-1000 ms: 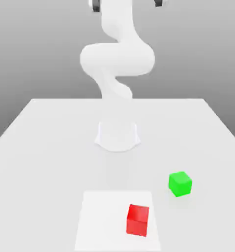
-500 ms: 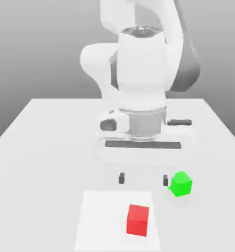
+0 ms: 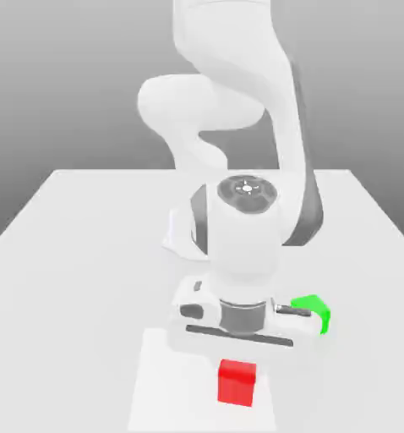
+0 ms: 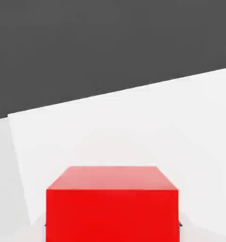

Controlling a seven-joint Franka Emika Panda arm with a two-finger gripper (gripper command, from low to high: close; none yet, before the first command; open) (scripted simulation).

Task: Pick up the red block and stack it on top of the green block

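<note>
Red block point(image 3: 237, 380): cube, flat on the white square patch, near edge. Green block point(image 3: 315, 309): cube, farther back, to the exterior view's right, partly hidden.

The arm point(image 3: 231, 101) is glossy white, built of thick rounded tube segments with dark grey bands at the joints. Above the claw, the wrist is a fat white cylinder capped by a grey disc point(image 3: 246, 189). Directly over the claw sits a wide, flat white hand body point(image 3: 239, 326) with dark grey trim.
</note>
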